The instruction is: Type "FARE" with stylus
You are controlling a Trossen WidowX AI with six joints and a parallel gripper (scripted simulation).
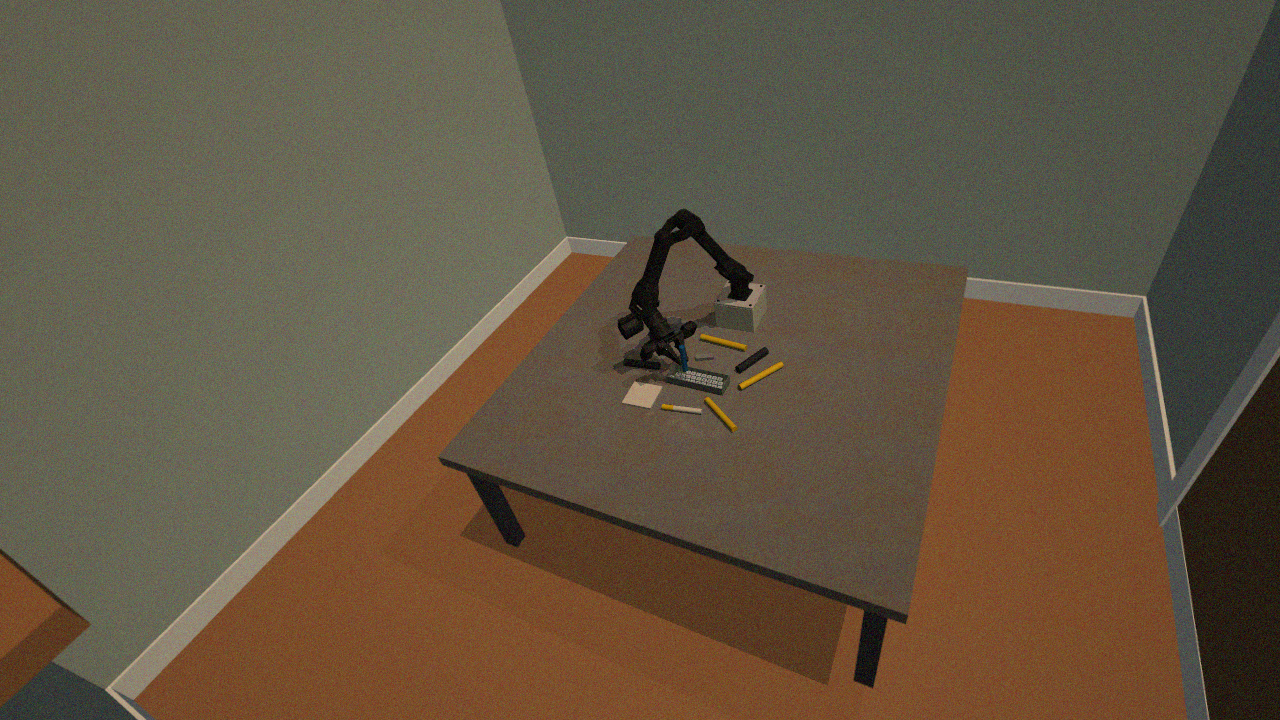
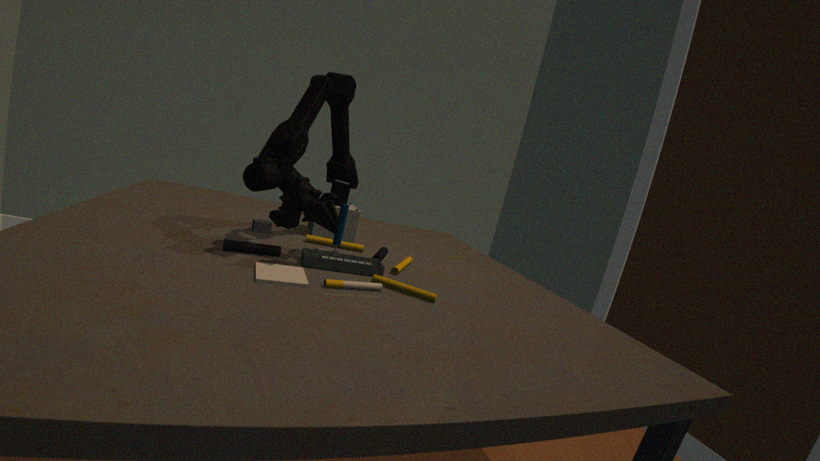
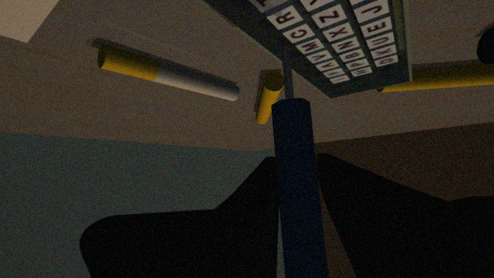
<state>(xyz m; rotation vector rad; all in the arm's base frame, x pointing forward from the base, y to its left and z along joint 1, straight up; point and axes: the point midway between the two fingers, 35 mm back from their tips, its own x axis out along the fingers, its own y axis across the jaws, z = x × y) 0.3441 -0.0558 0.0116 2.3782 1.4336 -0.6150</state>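
My gripper [image 1: 681, 354] [image 2: 338, 226] [image 3: 296, 164] is shut on the blue stylus [image 1: 684, 360] [image 2: 341, 220] [image 3: 294, 131]. The stylus is nearly upright, with its thin grey tip pointing down. The dark keyboard [image 1: 699, 380] [image 2: 344, 262] [image 3: 343, 42] lies below the gripper, with white lettered keys. In the wrist view the tip overlaps the keyboard's dark border, near the C and M keys; R, E and A also show there. In the exterior view the tip is over the keyboard's back edge. I cannot tell whether it touches. The F key is not clearly readable.
A yellow-and-white stick [image 1: 682, 409] [image 2: 352, 285] [image 3: 166, 72] and a pale square pad [image 1: 642, 394] [image 2: 280, 274] lie in front of the keyboard. Yellow sticks [image 1: 720, 414] [image 1: 760, 376] [image 1: 723, 342] lie around it. Black cylinders [image 1: 642, 364] [image 1: 751, 360] lie at either side.
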